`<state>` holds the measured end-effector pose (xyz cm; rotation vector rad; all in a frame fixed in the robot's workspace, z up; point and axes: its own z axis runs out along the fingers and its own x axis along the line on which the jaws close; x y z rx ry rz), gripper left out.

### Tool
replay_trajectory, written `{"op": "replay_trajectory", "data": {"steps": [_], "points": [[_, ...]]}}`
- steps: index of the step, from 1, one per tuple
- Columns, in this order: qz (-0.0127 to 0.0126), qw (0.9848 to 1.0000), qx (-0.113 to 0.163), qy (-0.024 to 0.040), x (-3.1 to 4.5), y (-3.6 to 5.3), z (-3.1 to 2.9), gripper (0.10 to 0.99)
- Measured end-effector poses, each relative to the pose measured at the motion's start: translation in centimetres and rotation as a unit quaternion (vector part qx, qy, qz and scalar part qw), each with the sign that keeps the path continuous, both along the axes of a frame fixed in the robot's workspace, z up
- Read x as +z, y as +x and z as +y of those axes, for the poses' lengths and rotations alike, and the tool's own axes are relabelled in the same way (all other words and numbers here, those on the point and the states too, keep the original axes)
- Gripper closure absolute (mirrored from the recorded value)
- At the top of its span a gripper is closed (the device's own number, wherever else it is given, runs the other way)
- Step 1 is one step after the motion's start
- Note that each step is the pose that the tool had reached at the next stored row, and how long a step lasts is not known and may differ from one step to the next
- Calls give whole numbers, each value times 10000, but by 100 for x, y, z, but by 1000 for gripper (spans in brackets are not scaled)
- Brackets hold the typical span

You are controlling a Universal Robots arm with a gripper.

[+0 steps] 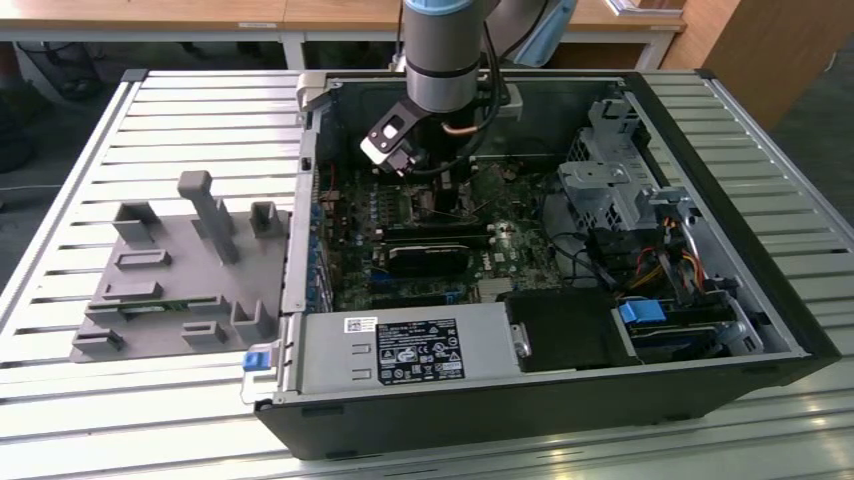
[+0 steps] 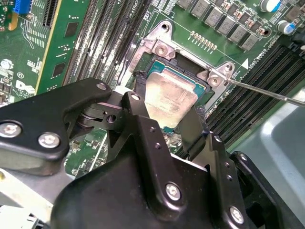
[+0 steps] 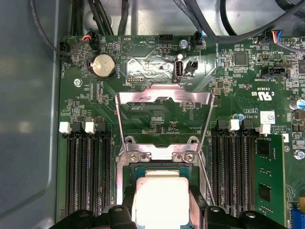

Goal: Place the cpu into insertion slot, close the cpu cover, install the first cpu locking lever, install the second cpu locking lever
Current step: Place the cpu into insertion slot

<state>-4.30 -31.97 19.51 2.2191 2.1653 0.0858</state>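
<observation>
Claw (image 2: 169, 107) grips cpu (image 2: 171, 95), in or just over slot (image 2: 188, 69); cover (image 3: 164, 98) open, closing & locking not yet done.

Slatted metal table (image 1: 134, 420), wooden desks (image 1: 160, 12) behind

The table (image 1: 200, 100) is pale slatted metal with a satin sheen. Toward the table's edge at the exterior view's left stands a fixture (image 1: 174, 270) of matt grey plastic. The computer case (image 1: 534, 420) is matt black outside and bare grey sheet metal inside. The motherboard (image 3: 238, 76) is a glossy green board. The cpu cover (image 3: 164, 98) is thin bright metal, smooth and reflective. The insertion slot (image 2: 161, 47) has a silvery metal rim. The cpu (image 2: 170, 93) shows a dull silvery-grey metal face with smudged, streaky patches. The tool (image 2: 167, 109) is matt black with bright metal screw heads.
</observation>
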Motion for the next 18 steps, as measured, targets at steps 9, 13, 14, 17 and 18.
{"op": "replay_trajectory", "data": {"steps": [9, 13, 14, 17, 18], "points": [[0, 10000, 0, 0, -4, 0, 0, 545], [0, 10000, 0, 0, -5, 0, 0, 482], [0, 10000, 0, 0, -5, 0, 0, 482], [0, 10000, 0, 1, 10, 0, 0, 482], [0, 10000, 0, 1, 20, 0, 0, 482]]}}
